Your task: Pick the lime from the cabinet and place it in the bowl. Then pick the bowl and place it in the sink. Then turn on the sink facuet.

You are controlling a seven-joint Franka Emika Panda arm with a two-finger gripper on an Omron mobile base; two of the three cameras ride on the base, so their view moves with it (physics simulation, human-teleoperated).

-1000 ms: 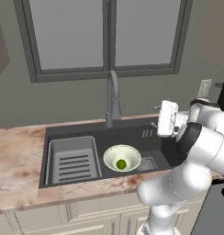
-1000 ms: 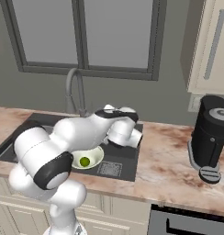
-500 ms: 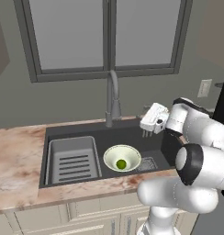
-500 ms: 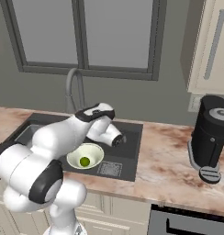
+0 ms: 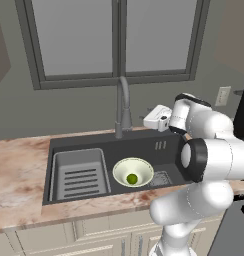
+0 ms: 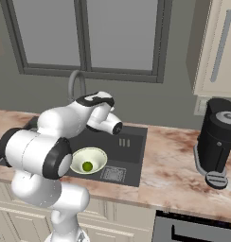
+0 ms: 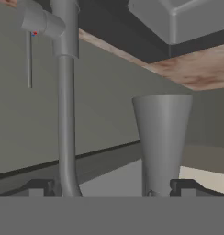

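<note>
The lime (image 5: 132, 178) lies inside the pale bowl (image 5: 120, 169), which stands in the dark sink (image 5: 166, 146) to the right of the ribbed tray insert (image 5: 79, 176). My gripper (image 5: 148, 120) is open and hangs just right of the sink faucet (image 5: 123, 106), level with its lower stem and apart from it. The hand view is rolled upside down: the faucet stem (image 7: 65, 119) and its thin lever (image 7: 29, 59) stand left, the spout end (image 7: 162, 137) right, between my spread fingertips (image 7: 40, 188). From the right, the lime (image 6: 87, 166) and bowl (image 6: 99, 154) show below my arm. The cabinet (image 6: 217, 47) hangs at upper right.
A dark coffee machine (image 6: 219, 142) stands on the marble counter (image 6: 169, 165) right of the sink. A window (image 5: 119, 40) runs along the wall behind the faucet. Low cream cupboards (image 5: 94, 232) sit under the counter.
The arm has swung left, carrying the open gripper from beside the sink's right end to close by the faucet. Bowl and lime have stayed put.
</note>
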